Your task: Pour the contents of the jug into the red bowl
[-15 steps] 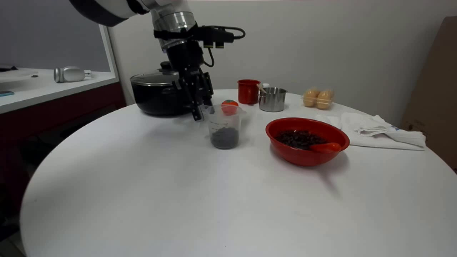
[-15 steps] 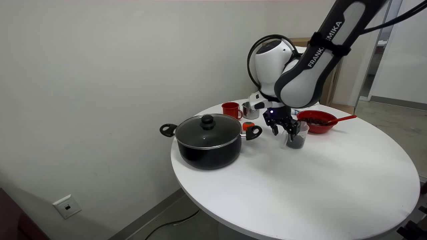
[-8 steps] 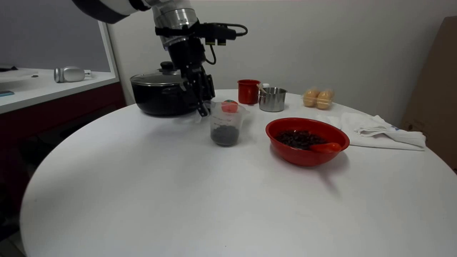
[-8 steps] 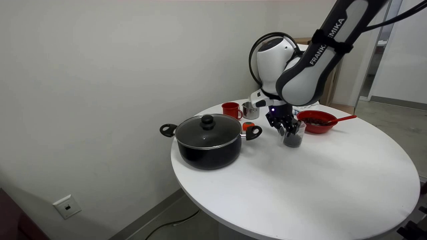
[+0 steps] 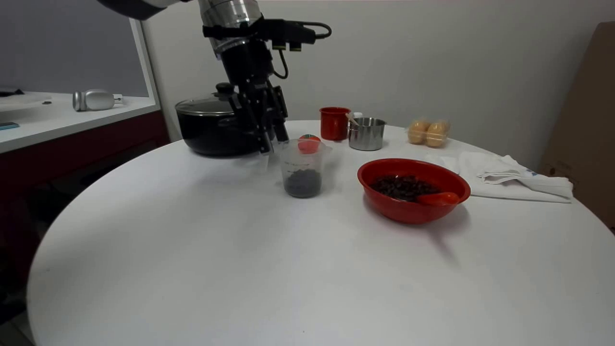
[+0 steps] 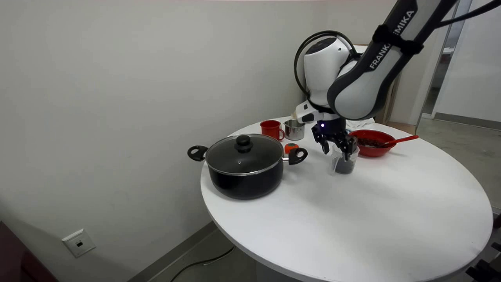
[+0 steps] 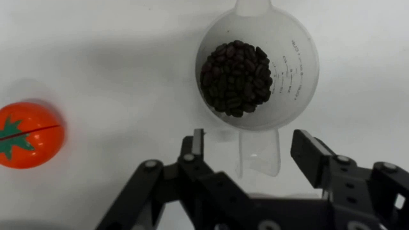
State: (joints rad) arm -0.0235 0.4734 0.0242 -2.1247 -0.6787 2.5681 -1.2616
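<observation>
The clear jug stands upright on the white table in both exterior views [image 5: 301, 161] [image 6: 354, 157], and I look down into it in the wrist view [image 7: 295, 48]. Its contents, a heap of dark beans [image 7: 236, 78], lie at its bottom. My gripper [image 7: 248, 140] is open, with one finger on each side of the jug's handle and a gap to both. In both exterior views the gripper [image 5: 275, 144] [image 6: 336, 152] is low at the jug's handle side. The red bowl [image 5: 408, 211] stands beyond the jug [image 6: 373, 151], holding dark bits and a red spoon.
A black lidded pot [image 5: 216, 134] stands behind the gripper. A toy tomato [image 7: 35, 137] lies near the jug. A red cup [image 5: 334, 124], a metal cup [image 5: 367, 135], packed eggs [image 5: 427, 133] and a white cloth [image 5: 509, 178] are toward the back.
Half a second ago the fingers looked closer together at the handle and the jug sat slightly shifted and tilted. Now the fingers are apart, the arm is a little higher, and the jug stands level.
</observation>
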